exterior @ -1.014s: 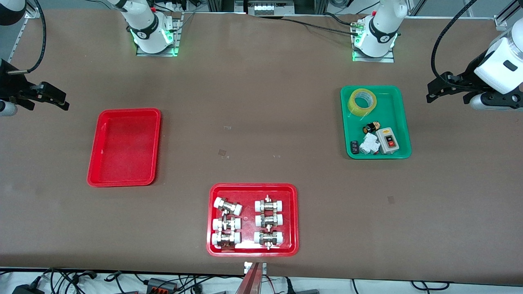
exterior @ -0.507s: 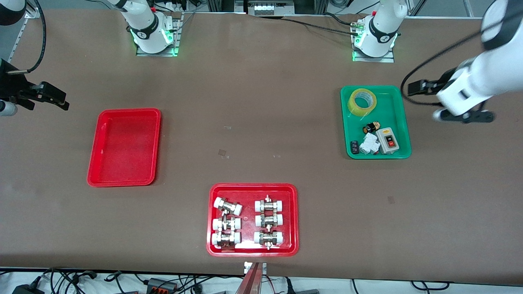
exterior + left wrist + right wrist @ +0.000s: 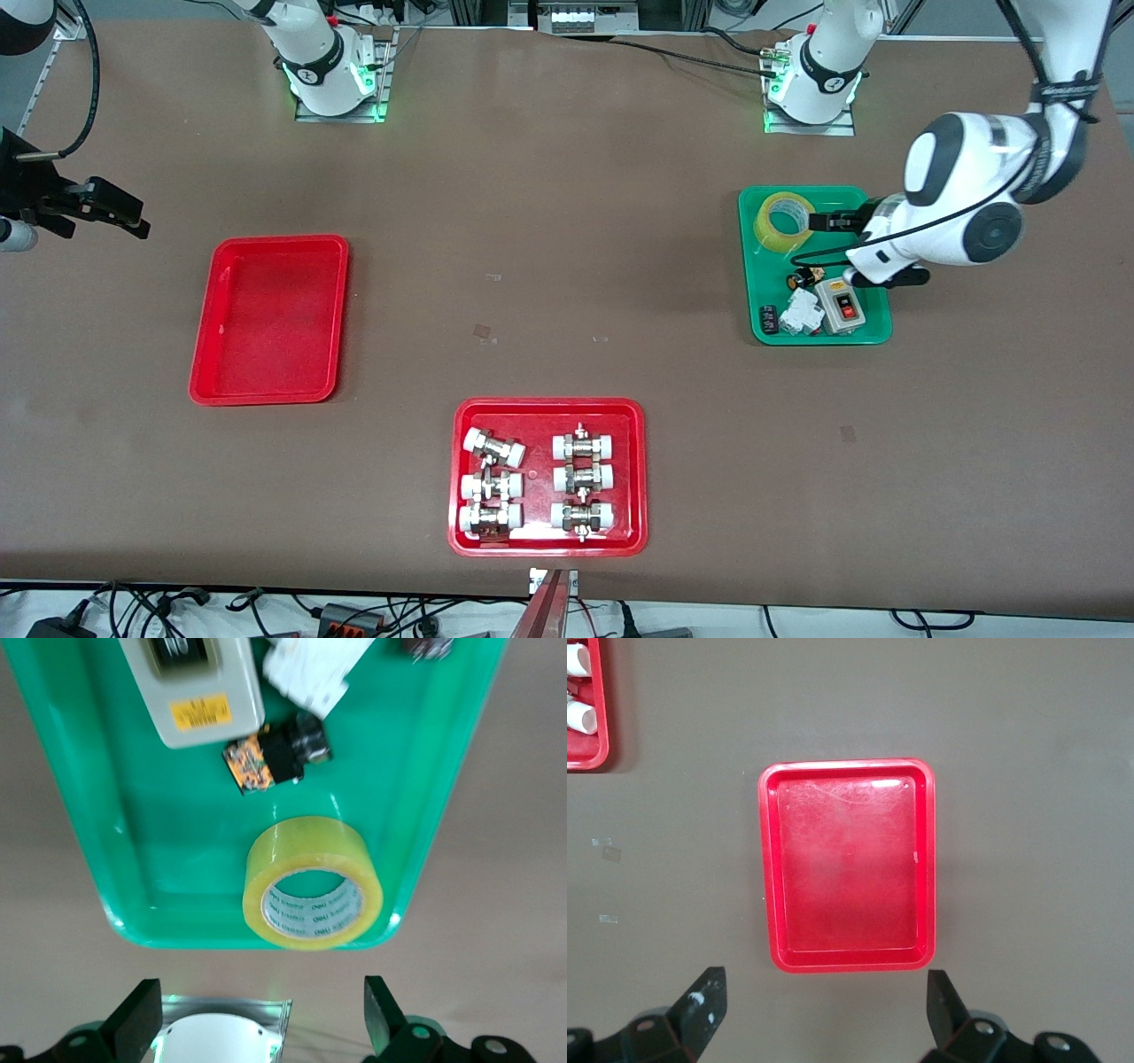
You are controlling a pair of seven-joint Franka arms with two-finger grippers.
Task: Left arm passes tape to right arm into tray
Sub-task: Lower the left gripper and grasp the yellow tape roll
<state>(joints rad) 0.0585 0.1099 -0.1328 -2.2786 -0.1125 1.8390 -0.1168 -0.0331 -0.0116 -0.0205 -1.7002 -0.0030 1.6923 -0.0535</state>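
The tape (image 3: 785, 221) lies flat in the green tray (image 3: 868, 232), in the corner nearest the left arm's base, its ring close against the rim on two sides; in the left wrist view the tape (image 3: 313, 883) shows its pale core facing up. The rest of that tray holds a grey switch box (image 3: 842, 306), a white part (image 3: 800, 312) and a small black-and-gold piece (image 3: 804, 277) — all nearer the front camera than the tape, with a bare strip of green floor between. The left gripper (image 3: 261, 1032) hangs over the green tray beside the tape, fingers spread wide and holding nothing.

The plain red tray (image 3: 270, 319) sits toward the right arm's end of the table, with brown tabletop (image 3: 549, 266) open all around its rim. The right gripper (image 3: 824, 1014) waits in the air over that end, fingers spread, nothing between them — the tray (image 3: 846, 864) lies below it.

A second red tray (image 3: 547, 409) with white-and-metal fittings (image 3: 537, 483) sits nearest the front camera, well apart from both other trays.
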